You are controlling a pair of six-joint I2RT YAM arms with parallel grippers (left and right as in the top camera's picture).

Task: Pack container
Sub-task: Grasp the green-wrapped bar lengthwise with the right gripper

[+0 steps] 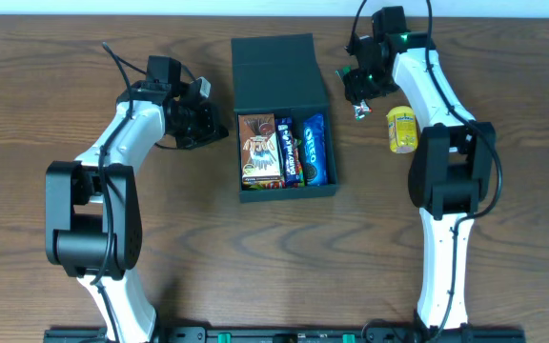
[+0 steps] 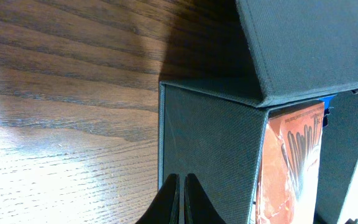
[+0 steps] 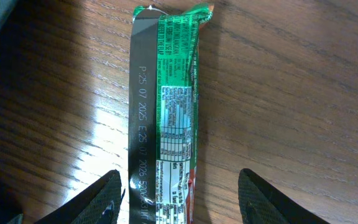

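Dark teal container (image 1: 289,192) runs near-to-far, its open lid (image 1: 279,69) at the far end.

The overhead camera looks straight down on the whole table (image 1: 27,95) and both arms. The left wrist camera sits close beside the box (image 2: 210,143), a part also seen from overhead. The right wrist camera faces down, close above a green packet (image 3: 166,106).

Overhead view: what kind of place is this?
Probably a robot test bench: two white-and-black arms mounted at a brown wooden table, with a dark teal square cardboard box holding snack packets between them.
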